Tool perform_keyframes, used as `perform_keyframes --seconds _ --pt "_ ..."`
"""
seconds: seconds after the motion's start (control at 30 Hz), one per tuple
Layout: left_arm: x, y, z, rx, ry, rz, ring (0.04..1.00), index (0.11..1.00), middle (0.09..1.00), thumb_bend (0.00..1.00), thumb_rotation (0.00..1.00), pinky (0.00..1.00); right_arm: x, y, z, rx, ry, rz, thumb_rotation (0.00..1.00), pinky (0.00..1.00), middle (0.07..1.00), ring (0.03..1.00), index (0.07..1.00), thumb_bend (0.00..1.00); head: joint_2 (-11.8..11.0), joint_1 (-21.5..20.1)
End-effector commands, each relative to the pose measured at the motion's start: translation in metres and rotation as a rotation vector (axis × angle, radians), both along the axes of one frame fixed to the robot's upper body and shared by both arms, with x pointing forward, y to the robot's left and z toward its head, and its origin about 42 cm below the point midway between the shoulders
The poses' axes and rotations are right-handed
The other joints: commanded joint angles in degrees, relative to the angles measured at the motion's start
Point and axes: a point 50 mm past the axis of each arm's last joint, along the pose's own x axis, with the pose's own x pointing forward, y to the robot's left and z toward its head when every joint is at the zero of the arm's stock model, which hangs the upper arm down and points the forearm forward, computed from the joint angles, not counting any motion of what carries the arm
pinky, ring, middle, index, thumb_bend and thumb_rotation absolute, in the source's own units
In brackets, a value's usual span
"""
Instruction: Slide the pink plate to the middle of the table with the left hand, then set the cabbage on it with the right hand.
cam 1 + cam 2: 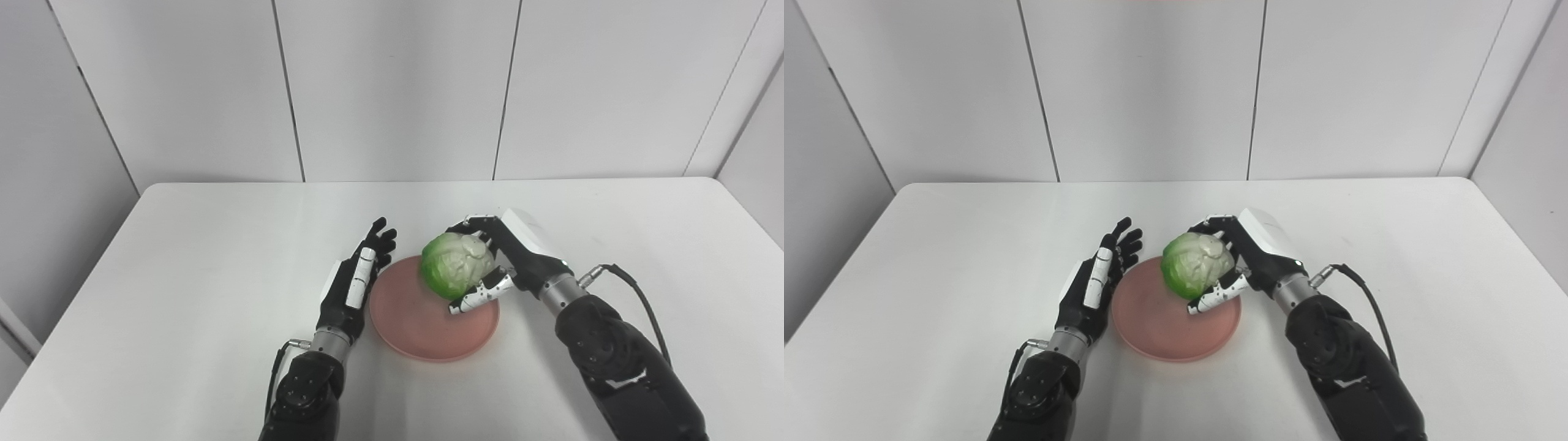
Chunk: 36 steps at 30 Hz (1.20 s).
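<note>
The pink plate [429, 331] lies flat near the middle of the white table [184, 245]. My right hand [511, 260] is shut on the green and white cabbage [456, 266] and holds it over the plate's far right part, just above or touching it. My left hand [355, 282] is open, fingers straight, standing at the plate's left rim. The same shows in the right eye view: the plate [1170, 327], the cabbage [1195, 263], the right hand [1255, 254], the left hand [1096, 278].
The table's far edge meets a grey panelled wall [392, 86]. A cable [637, 300] loops off the right wrist. The table's left edge [73, 294] runs diagonally at the left.
</note>
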Motion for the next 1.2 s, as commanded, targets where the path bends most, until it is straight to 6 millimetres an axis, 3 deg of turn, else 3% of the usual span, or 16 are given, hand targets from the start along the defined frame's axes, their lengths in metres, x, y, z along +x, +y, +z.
perform_keyframes --seconds 0.0,0.37,0.43,0.53,0.6,0.73,0.8,1.0,1.17 --pt "-0.006 0.000 -0.013 -0.008 0.019 0.006 0.931 0.933 0.922 0.74 1.00 0.95 0.008 0.009 0.019 -0.005 -0.102 0.041 0.00 0.35 0.471 0.398 0.544 0.51 -0.2 -0.2" --pt "-0.007 0.000 -0.010 -0.016 0.027 -0.007 0.939 0.932 0.924 0.75 1.00 0.97 0.012 0.008 -0.005 -0.067 -0.060 0.067 0.00 0.37 0.480 0.395 0.550 0.51 0.3 -1.1" --pt "-0.007 0.000 -0.010 -0.026 0.026 -0.008 0.936 0.931 0.924 0.75 1.00 0.96 0.010 0.007 -0.007 -0.082 -0.063 0.095 0.01 0.39 0.471 0.453 0.538 0.52 0.4 -1.2" --pt "-0.007 0.000 -0.009 -0.024 0.025 -0.010 0.934 0.932 0.924 0.74 1.00 0.94 0.005 0.005 -0.007 -0.132 -0.088 0.150 0.31 0.52 0.663 0.610 0.729 0.69 0.6 -1.5" --pt "-0.006 0.000 -0.009 -0.029 0.024 -0.011 0.931 0.931 0.922 0.73 1.00 0.93 0.003 0.004 -0.006 -0.144 -0.090 0.171 0.47 0.64 0.769 0.730 0.811 0.74 0.5 -1.6" --pt "-0.006 -0.001 -0.009 -0.032 0.026 -0.015 0.931 0.933 0.922 0.72 1.00 0.94 -0.003 0.000 -0.003 -0.123 -0.103 0.207 0.67 0.88 0.941 0.935 0.928 0.78 0.5 -1.7" --pt "-0.006 -0.001 -0.010 -0.028 0.033 -0.016 0.934 0.932 0.920 0.73 1.00 0.94 -0.005 -0.002 0.000 -0.114 -0.125 0.226 0.75 0.97 0.988 0.988 0.959 0.79 0.4 -1.8" --pt "-0.006 -0.001 -0.012 -0.022 0.031 -0.016 0.928 0.928 0.915 0.72 1.00 0.93 -0.013 -0.003 0.016 -0.111 -0.212 0.237 0.83 1.00 1.000 1.000 0.970 0.80 0.3 -2.0" --pt "-0.006 0.000 -0.013 -0.012 0.036 -0.019 0.934 0.930 0.921 0.73 1.00 0.96 -0.016 -0.004 0.023 -0.111 -0.245 0.230 0.83 1.00 1.000 1.000 0.972 0.78 0.1 -2.0"
